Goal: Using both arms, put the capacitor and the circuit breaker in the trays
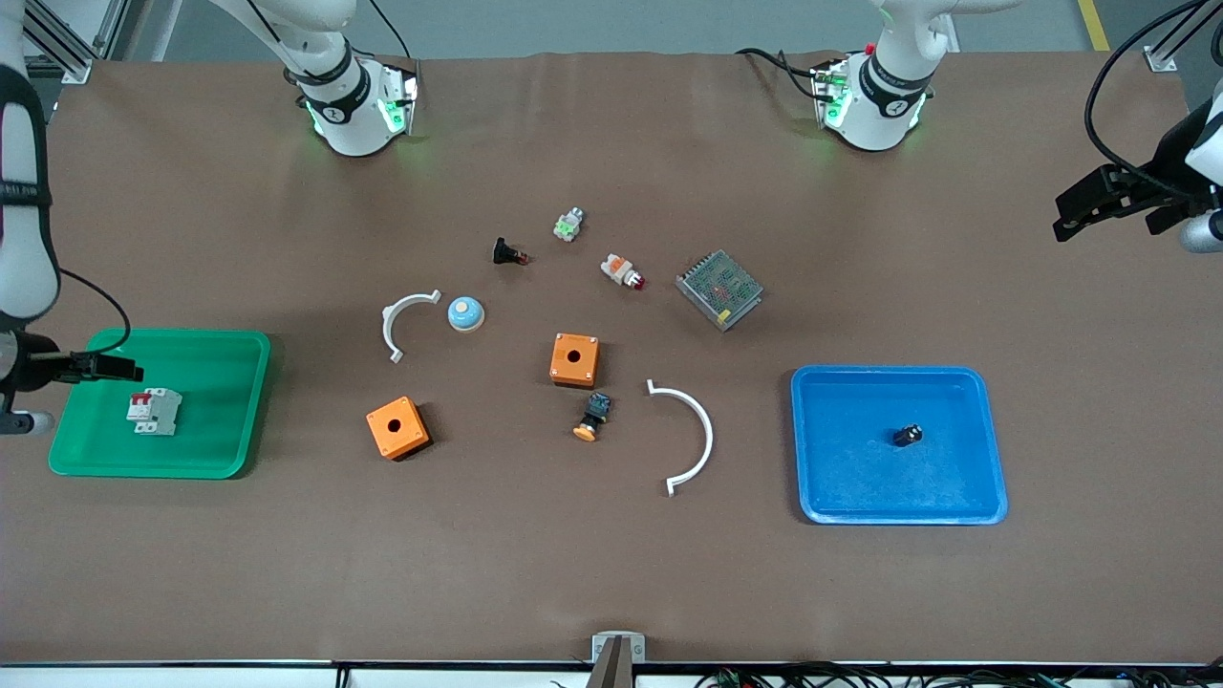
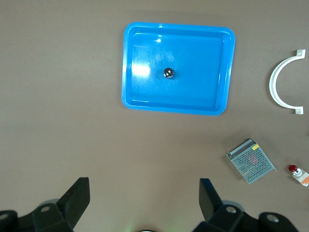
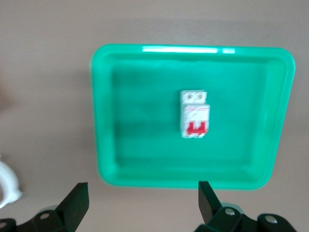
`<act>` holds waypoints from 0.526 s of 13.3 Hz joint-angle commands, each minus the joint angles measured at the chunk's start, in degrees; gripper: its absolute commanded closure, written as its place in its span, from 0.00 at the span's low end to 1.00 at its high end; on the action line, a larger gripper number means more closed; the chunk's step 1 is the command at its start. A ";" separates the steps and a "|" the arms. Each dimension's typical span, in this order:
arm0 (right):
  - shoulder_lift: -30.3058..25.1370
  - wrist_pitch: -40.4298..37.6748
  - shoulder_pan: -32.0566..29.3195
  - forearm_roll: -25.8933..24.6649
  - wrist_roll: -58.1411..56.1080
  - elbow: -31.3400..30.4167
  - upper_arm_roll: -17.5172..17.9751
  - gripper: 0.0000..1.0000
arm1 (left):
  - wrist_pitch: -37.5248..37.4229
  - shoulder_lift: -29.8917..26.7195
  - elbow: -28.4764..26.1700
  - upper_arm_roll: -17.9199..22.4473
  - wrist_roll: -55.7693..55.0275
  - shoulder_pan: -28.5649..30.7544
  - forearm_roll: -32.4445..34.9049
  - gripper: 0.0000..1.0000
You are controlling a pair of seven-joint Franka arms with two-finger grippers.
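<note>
The capacitor (image 1: 908, 436), a tiny black cylinder, lies in the blue tray (image 1: 955, 511) toward the left arm's end of the table; it also shows in the left wrist view (image 2: 168, 73). The circuit breaker (image 1: 155, 412), a white-grey block with red toggles, lies in the green tray (image 1: 220, 463) toward the right arm's end, and shows in the right wrist view (image 3: 194, 114). My left gripper (image 2: 145, 198) is open and empty, high over bare table past the blue tray (image 2: 145, 104). My right gripper (image 3: 143, 200) is open and empty, over the green tray's (image 3: 183, 179) outer edge.
Between the trays lie two orange boxes (image 1: 574, 359) (image 1: 396, 427), two white arcs (image 1: 690, 435) (image 1: 401, 320), a grey power supply (image 1: 718, 288), a blue dome button (image 1: 465, 313), a black-and-blue switch (image 1: 593, 416), and small buttons (image 1: 509, 253) (image 1: 623, 271) (image 1: 568, 225).
</note>
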 commanded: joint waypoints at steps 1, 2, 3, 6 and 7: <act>-8.75 -4.05 4.66 2.86 6.36 -4.71 -0.15 0.00 | -0.05 -0.52 0.37 0.35 1.45 0.02 0.98 0.00; -11.74 -5.11 6.77 3.31 10.04 -6.03 -0.15 0.00 | -0.14 -0.61 0.20 0.44 2.06 0.02 0.90 0.00; -14.47 -6.33 8.61 3.40 12.68 -7.26 -0.15 0.00 | -0.14 -0.61 0.11 0.36 2.15 -0.06 0.90 0.00; -19.05 -8.63 11.79 4.46 13.32 -7.45 -0.15 0.00 | -0.14 -0.87 0.28 0.09 1.28 -0.06 0.63 0.00; -20.20 -8.98 12.67 4.55 14.46 -7.37 -0.15 0.00 | -0.14 -0.87 0.28 0.18 1.36 -0.06 0.55 0.00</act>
